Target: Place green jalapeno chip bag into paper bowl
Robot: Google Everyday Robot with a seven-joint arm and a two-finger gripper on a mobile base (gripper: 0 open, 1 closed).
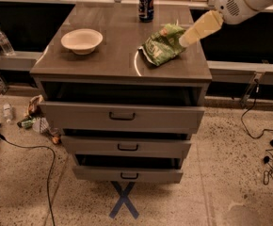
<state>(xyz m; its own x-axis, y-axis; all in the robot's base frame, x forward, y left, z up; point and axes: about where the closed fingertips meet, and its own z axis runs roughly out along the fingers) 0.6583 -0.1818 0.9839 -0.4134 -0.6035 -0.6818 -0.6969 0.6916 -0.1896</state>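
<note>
The green jalapeno chip bag [162, 46] lies crumpled on the right side of the grey cabinet top [113, 55]. The paper bowl [81, 40] sits off-white and empty on the left side of the top, well apart from the bag. My gripper [185, 41] comes in from the upper right on a white arm, pale yellow. Its tip is at the bag's right edge, well above the cabinet top. I cannot tell if it touches the bag.
A dark blue soda can [146, 5] stands at the back of the top, behind the bag. Three drawers [122, 117] below are pulled partly out. A water bottle [4, 41] is on a ledge at left. Litter and cables lie on the floor.
</note>
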